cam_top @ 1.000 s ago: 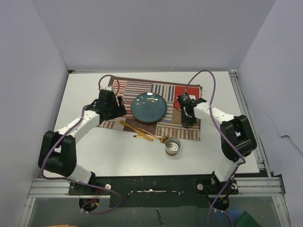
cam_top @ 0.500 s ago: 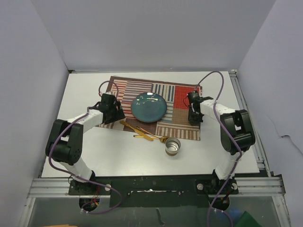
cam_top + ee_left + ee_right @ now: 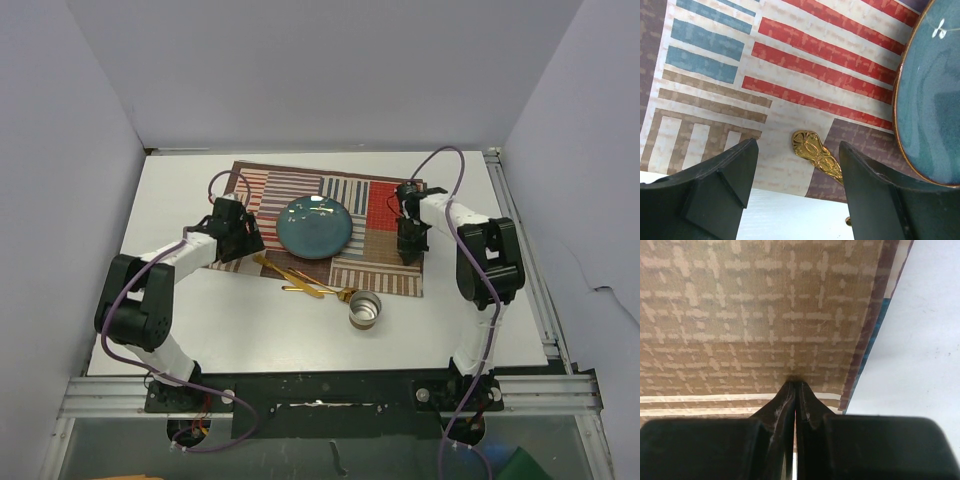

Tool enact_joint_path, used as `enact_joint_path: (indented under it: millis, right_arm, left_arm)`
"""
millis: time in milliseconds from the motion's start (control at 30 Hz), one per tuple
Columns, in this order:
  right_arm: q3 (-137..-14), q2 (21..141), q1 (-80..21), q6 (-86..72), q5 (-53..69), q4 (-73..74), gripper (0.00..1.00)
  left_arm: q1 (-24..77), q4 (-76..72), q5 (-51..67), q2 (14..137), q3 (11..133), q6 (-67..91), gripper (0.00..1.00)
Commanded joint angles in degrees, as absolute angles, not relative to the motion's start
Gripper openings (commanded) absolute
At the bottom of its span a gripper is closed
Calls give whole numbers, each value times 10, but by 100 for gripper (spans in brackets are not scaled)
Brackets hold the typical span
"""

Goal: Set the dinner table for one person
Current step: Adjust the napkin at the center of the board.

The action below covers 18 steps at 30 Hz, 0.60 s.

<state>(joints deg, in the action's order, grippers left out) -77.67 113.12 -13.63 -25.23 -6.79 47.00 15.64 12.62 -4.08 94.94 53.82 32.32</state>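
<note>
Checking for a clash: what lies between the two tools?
The blue plate, resting on the striped placemat, lies between the left tool and the right tool, seen in the top view.

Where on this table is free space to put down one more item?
Bare table lies near-left, between the left arm and the cup, and along the far edge behind the placemat. The placemat between plate and right gripper is free. Crowded: cutlery and cup before the plate.
</note>
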Motion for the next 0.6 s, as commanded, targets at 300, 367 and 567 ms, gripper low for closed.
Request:
enact_joint_path:
  millis: [300, 367, 567]
  right_arm:
    - [-855, 1247, -76, -206, -54, 304, 0]
    - [-872, 1255, -71, -202, -53, 304, 0]
    - [-918, 1270, -54, -187, -42, 311, 0]
  left_arm:
    - [155, 91, -25, 939, 534, 321, 67]
    - [156, 91, -25, 936, 534, 322, 67]
    - [156, 94, -27, 927, 534, 322, 67]
